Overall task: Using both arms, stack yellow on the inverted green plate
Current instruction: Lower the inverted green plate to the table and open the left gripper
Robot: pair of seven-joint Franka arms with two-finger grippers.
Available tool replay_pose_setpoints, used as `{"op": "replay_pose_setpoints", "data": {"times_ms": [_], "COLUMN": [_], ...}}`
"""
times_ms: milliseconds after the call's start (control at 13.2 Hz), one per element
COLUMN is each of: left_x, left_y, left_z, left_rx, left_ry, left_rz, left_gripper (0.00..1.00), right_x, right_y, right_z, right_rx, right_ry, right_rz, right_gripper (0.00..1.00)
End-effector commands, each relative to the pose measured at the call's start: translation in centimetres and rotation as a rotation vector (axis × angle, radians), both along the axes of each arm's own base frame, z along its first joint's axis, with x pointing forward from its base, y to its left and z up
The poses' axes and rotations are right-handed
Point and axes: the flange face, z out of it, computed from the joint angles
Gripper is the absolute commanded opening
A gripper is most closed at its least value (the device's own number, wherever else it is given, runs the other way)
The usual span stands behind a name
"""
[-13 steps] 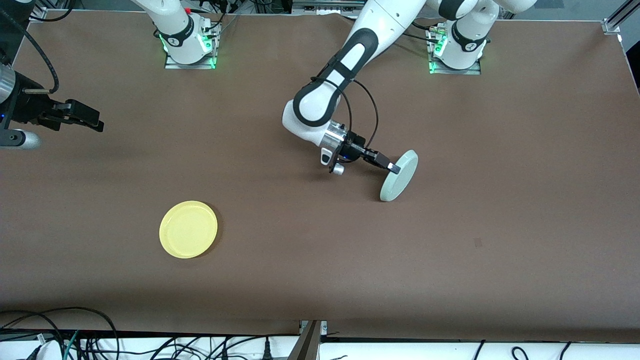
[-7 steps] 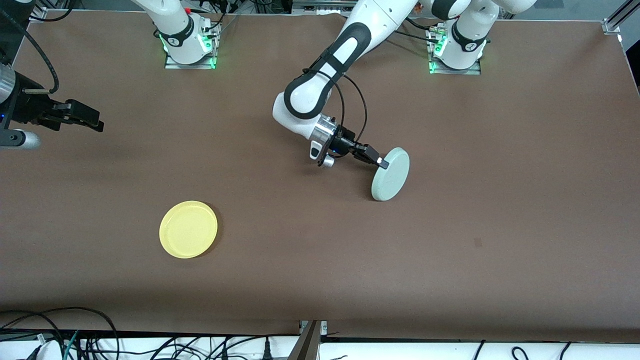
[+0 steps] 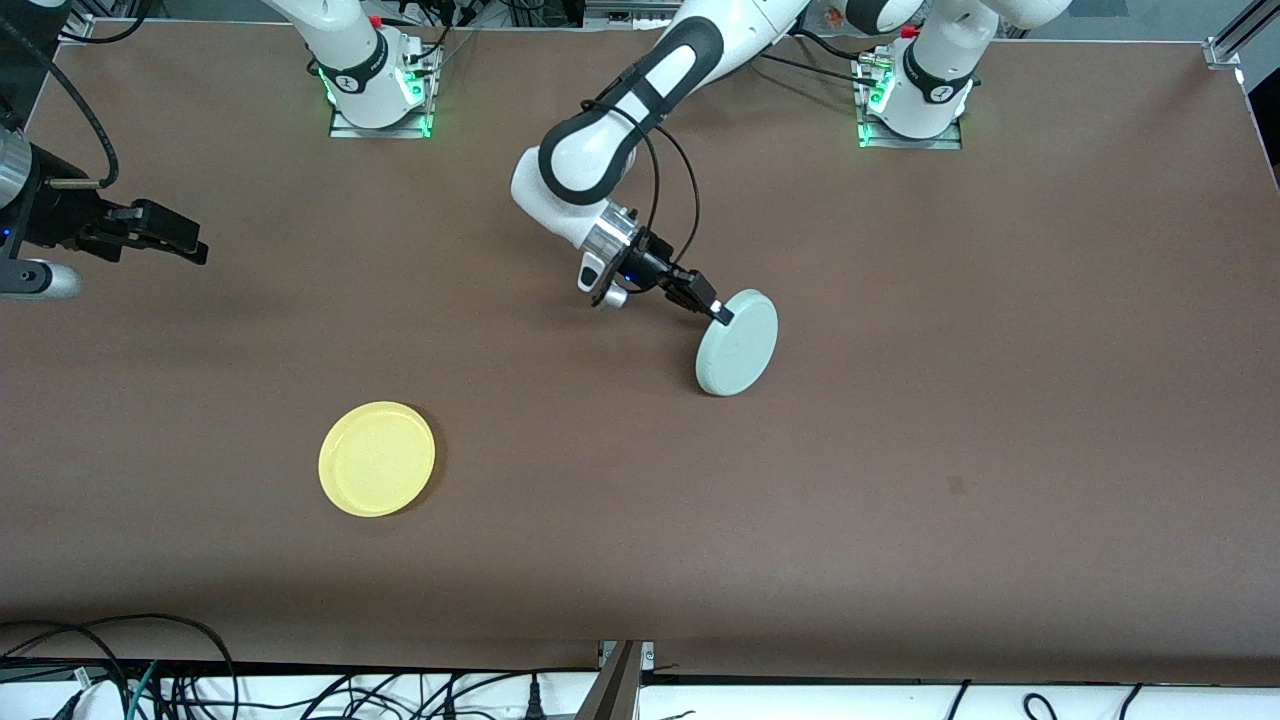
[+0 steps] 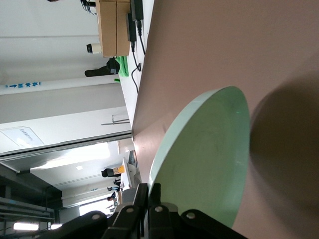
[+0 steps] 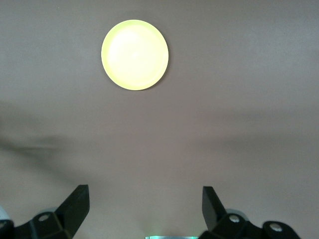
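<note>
The pale green plate (image 3: 740,345) is tilted steeply on edge near the middle of the brown table. My left gripper (image 3: 720,314) is shut on its upper rim. In the left wrist view the green plate (image 4: 209,154) stands in front of the pinched left gripper (image 4: 149,188), casting a shadow on the table. The yellow plate (image 3: 377,458) lies flat, nearer the front camera and toward the right arm's end. My right gripper (image 3: 190,243) waits open over that end of the table. In the right wrist view the yellow plate (image 5: 134,55) lies well clear of the open right gripper (image 5: 144,193).
Both arm bases (image 3: 375,95) (image 3: 915,100) stand along the table's edge farthest from the front camera. Cables (image 3: 120,670) hang below the nearest edge. A small dark mark (image 3: 956,486) shows on the table toward the left arm's end.
The left arm has carried the green plate toward the right arm's end of the table, and the plate's face has turned more toward the front camera. The right arm and yellow plate have not moved.
</note>
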Motion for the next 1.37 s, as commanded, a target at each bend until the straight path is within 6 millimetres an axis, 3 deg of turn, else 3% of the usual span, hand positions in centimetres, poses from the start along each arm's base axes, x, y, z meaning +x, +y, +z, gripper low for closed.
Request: {"op": "replay_pose_setpoints", "data": {"times_ms": [0, 228, 532, 684, 759, 835, 987, 1063, 1291], "left_x": [-1.8, -3.1, -3.7, -2.8, -1.3, 1.6, 7.6, 9.7, 16.7], "left_y": [-2.4, -4.0, -8.0, -8.6, -7.9, -6.1, -0.4, 2.0, 11.6], "left_z": [-1.6, -1.6, 1.2, 1.5, 2.8, 5.4, 10.5, 12.6, 19.7], "left_rx": [-0.113, -0.246, -0.592, -0.755, -0.778, -0.816, -0.884, -0.893, -0.926], "left_ry": [0.011, 0.049, 0.201, 0.282, 0.277, 0.262, 0.234, 0.220, 0.218], "left_rz": [0.004, 0.023, 0.136, 0.210, 0.234, 0.270, 0.399, 0.427, 0.456], "left_gripper": [0.96, 1.00, 1.00, 1.00, 1.00, 1.00, 1.00, 1.00, 1.00], "right_x": [0.1, 0.1, 0.5, 1.2, 1.5, 1.8, 2.4, 3.1, 5.8], "right_y": [0.1, 0.1, -0.1, -0.4, -0.4, -0.4, -0.5, -0.4, -1.1], "right_z": [0.2, 0.2, -0.5, -2.2, -2.6, -2.6, -3.6, -5.1, -10.2], "right_rx": [0.015, 0.015, 0.004, 0.001, 0.000, -0.007, -0.010, -0.014, -0.031], "right_ry": [-0.005, -0.006, 0.004, 0.033, 0.036, 0.016, 0.005, 0.021, 0.039], "right_rz": [0.006, 0.006, 0.002, -0.006, -0.006, -0.005, -0.006, -0.006, -0.014], "right_gripper": [1.00, 1.00, 1.00, 1.00, 1.00, 1.00, 1.00, 1.00, 1.00]}}
